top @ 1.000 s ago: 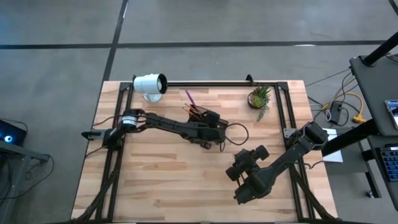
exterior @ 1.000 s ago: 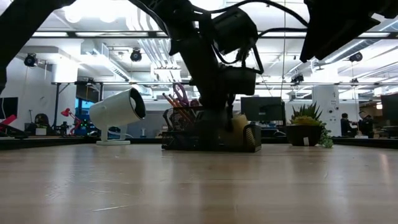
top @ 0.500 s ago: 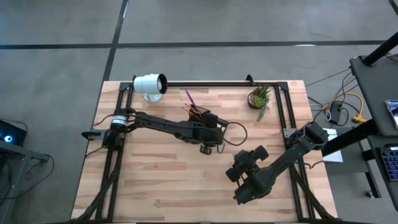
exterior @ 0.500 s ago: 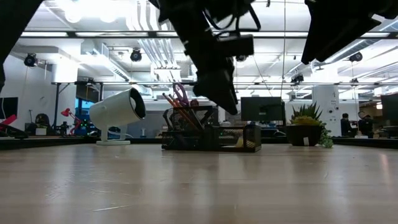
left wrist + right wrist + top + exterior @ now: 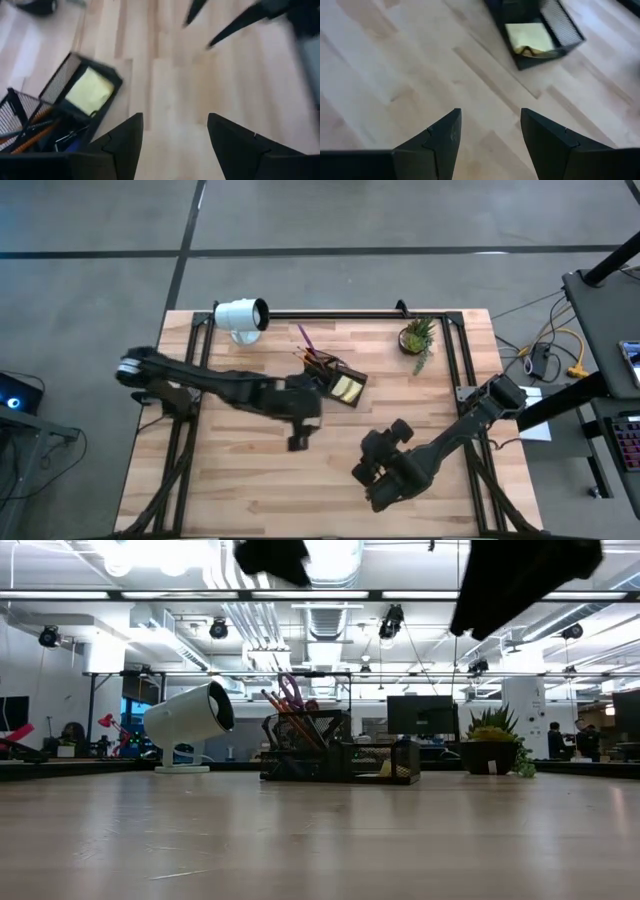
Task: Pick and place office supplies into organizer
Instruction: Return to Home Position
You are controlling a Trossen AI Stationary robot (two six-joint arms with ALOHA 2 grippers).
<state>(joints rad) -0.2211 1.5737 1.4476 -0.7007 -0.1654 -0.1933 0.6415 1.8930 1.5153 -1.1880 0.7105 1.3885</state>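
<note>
The left pincer hovers over bare wood near the organizer, on the side toward the open middle of the surface. Its wrist view shows the fingers part open with nothing between them. The right pincer hangs farther out over the same open stretch, also part open and empty. The yellow sticky-note pad lies flat in the organizer's low end compartment. The pens and scissors stand in its taller section, and no loose supply shows anywhere on the wood, but the work isn't done: the left arm retreats and the right arm goes to the organizer next. That retreat seems best made by taking the left arm up and back toward its own edge, keeping its fingers well above the mesh walls and the upright pens so nothing is dragged or tipped. The two arms are close enough in the middle that each should probably keep to its own side without crossing the other. The lamp and the plant stand at the far edge, out of either likely path.
</note>
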